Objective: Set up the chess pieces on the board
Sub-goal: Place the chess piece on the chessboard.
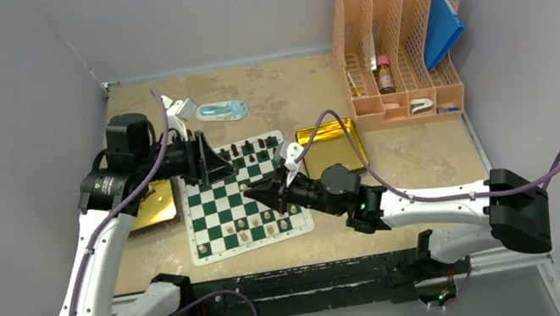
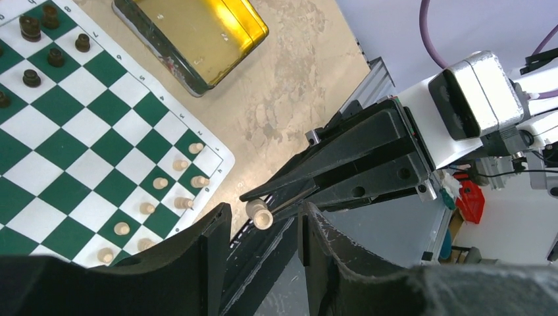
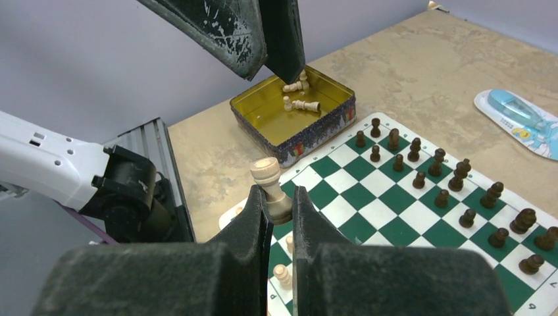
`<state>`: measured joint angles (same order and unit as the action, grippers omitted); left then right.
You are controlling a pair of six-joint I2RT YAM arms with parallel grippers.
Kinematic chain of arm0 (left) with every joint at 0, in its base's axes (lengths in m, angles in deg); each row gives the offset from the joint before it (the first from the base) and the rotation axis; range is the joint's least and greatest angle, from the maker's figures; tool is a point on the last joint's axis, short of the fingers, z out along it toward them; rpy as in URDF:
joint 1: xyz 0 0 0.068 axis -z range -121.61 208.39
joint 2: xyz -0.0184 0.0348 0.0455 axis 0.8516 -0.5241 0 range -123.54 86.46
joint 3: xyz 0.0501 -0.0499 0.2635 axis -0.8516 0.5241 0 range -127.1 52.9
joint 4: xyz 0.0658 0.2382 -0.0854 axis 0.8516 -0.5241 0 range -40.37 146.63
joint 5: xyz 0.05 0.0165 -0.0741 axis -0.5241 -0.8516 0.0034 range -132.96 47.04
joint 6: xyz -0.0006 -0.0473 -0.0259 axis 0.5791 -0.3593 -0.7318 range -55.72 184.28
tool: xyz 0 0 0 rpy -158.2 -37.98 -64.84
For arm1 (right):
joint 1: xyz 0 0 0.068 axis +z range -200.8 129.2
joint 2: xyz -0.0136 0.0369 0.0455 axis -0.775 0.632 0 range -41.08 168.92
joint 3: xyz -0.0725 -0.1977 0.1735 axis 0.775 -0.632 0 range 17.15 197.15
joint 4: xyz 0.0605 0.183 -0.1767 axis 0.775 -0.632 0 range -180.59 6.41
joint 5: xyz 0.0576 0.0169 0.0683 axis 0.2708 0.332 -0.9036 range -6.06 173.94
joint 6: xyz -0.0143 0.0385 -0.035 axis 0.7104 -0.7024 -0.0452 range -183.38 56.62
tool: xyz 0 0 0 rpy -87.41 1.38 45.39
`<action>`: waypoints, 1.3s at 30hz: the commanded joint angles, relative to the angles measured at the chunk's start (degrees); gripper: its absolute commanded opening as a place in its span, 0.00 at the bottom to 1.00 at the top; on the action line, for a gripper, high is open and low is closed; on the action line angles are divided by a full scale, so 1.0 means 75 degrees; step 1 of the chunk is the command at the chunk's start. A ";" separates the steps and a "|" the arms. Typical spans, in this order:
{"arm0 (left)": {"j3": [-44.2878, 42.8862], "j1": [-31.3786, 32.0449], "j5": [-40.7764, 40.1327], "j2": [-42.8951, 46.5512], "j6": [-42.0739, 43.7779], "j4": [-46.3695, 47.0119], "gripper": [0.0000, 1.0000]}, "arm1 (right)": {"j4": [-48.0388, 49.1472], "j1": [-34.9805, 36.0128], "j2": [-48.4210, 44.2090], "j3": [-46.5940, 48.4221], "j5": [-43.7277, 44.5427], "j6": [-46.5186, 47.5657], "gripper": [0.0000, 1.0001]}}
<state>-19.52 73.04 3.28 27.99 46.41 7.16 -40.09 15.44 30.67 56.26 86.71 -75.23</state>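
Cream chess piece [image 3: 266, 172] probably light, slick; right gripper [image 3: 279, 195] pinching its lower half; left gripper [image 2: 266, 210] hovering ahead, half-open, empty.

Base of the cream piece [image 3: 266, 175] — lost between right gripper [image 3: 279, 195] fingers; gold tray [image 1: 156, 207] half under left arm [image 1: 94, 249]

Legible text: none certain | board [image 2: 72, 161]: small dark coordinate marks along white border, too small to read | packet [image 3: 516, 122] on desk [image 3: 421, 59]: blue print, no words made out | tin [image 3: 319, 128] side wall: patterned print, unreadable | rack [image 1: 357, 25]: contents' labels blurred
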 commanded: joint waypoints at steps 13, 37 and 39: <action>0.0548 0.0246 0.0498 -0.0253 0.0000 0.0018 0.35 | 0.0593 -0.0031 0.0168 0.0525 0.0452 -0.0691 0.01; 0.0579 0.0504 0.0189 -0.0441 0.0090 -0.0061 0.00 | 0.0471 -0.0038 0.0243 0.0566 0.0721 -0.0763 0.15; 0.0597 0.0524 0.0028 -0.0453 0.0108 -0.0040 0.00 | 0.0389 -0.0040 0.0189 0.0531 0.0674 -0.0692 0.28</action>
<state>-14.67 76.21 4.57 24.64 46.06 6.18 -40.02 15.39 32.90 57.86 90.49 -80.37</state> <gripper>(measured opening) 0.139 0.194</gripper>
